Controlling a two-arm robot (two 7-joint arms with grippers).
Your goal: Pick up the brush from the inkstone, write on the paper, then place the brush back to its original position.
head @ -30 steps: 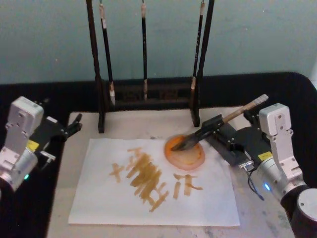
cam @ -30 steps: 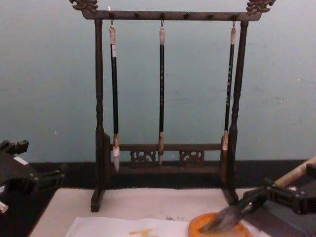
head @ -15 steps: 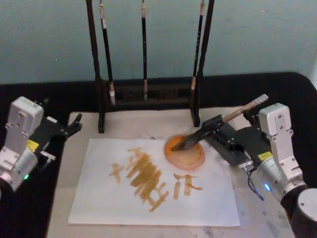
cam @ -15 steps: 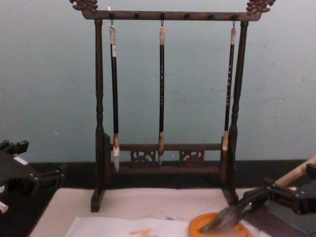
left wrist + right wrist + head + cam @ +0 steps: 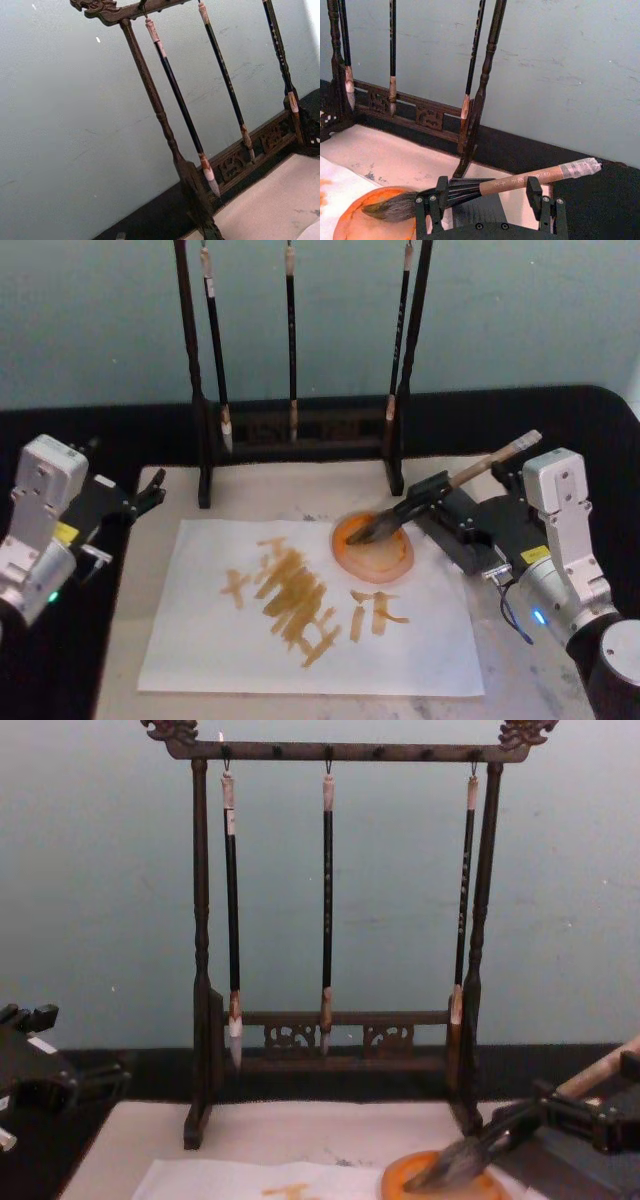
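Observation:
The brush (image 5: 455,480) lies slanted, its dark bristles resting in the orange inkstone (image 5: 375,555) and its taped tan handle end raised toward the right. My right gripper (image 5: 465,492) sits just behind the inkstone, open wide. The brush (image 5: 520,181) runs across from one finger (image 5: 436,200) to the other, not pinched; I cannot tell whether it rests on them. The paper (image 5: 220,640) carries orange strokes at its middle and lies in front of the inkstone. My left gripper (image 5: 150,492) is parked, open, at the mat's left edge, holding nothing.
A dark wooden rack (image 5: 300,430) with three thin hanging brushes (image 5: 327,900) stands at the back of the cream mat (image 5: 270,495). Black cloth (image 5: 600,430) surrounds the mat. The rack's right post (image 5: 480,95) rises close behind the right gripper.

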